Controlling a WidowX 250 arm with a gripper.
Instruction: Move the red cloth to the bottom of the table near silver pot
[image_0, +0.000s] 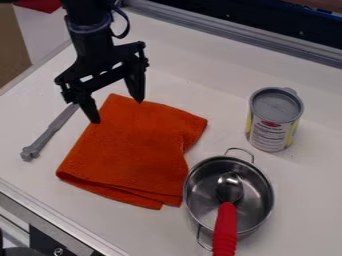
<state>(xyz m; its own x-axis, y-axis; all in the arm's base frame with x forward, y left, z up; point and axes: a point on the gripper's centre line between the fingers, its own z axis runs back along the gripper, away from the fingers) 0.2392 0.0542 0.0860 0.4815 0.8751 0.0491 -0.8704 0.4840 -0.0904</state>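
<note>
The black gripper (118, 111) hangs over the upper left end of the red-orange cloth (133, 150), its two fingers spread wide apart with nothing held between them. Folded and lying flat, the cloth covers the middle left of the table, and its lower right side comes up close to the silver pot (200, 207). Whether the fingertips touch the cloth I cannot tell. The pot stands at the lower right of the cloth, with a spoon (226, 222) with a red handle resting in it.
A can (272, 127) with a grey lid stands above and right of the pot. Left of the cloth lies a grey tool (48, 134), partly behind the gripper. The white table (307, 200) has a metal rail (220, 30) along its back and another along its lower left edge.
</note>
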